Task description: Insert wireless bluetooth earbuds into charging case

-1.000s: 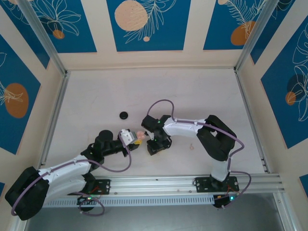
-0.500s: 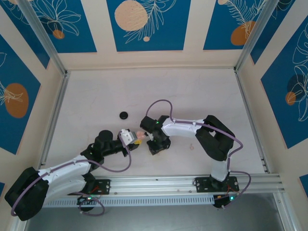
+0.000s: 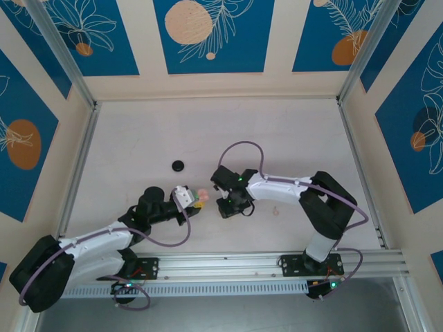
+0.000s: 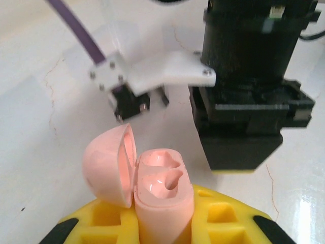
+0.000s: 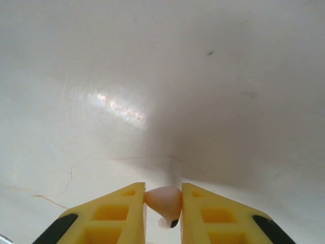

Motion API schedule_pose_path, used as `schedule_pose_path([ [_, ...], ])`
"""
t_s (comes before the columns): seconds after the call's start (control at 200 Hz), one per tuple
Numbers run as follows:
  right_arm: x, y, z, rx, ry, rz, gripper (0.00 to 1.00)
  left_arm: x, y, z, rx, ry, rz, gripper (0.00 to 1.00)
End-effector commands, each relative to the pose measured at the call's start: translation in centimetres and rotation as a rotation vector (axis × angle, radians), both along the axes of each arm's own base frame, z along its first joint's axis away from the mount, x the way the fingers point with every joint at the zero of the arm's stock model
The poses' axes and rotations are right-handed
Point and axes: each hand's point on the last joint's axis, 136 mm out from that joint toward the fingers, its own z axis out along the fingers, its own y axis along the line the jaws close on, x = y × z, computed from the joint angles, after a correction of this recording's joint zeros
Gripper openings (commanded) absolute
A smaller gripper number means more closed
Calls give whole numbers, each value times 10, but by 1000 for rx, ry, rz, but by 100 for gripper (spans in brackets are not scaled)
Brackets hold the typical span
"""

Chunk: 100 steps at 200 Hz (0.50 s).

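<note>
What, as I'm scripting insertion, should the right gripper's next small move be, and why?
Probably move the right gripper, shut on a pink bud, over the open case in the left gripper: its sockets look empty and the bud is apart.

Case [image 4: 158,189]: pale pink, glossy inside. Earbud [image 5: 162,198]: pale pink, dark tip. Left gripper [image 4: 160,216] and right gripper [image 5: 163,204] had yellow fingers. Table [image 3: 138,138] was off-white with faint cracks. Disc [image 3: 178,165]: black. Cable [image 3: 239,146]: purple. Walls [image 3: 208,34] showed blue panels, orange circles, white leaf outlines.
</note>
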Motion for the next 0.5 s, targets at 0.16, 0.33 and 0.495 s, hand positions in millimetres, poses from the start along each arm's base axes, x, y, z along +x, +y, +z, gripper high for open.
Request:
schedule_pose_path([
  [0.16, 39, 5, 34, 254, -194, -97, 20, -1, -16, 0, -64, -3, -59, 12],
  [0.33, 56, 4, 62, 395, -300, -95, 20, 1, -23, -2, -85, -9, -86, 12],
  [0.495, 57, 1, 88, 481, -403, -37, 20, 1, -29, 0, -110, -13, -116, 12],
])
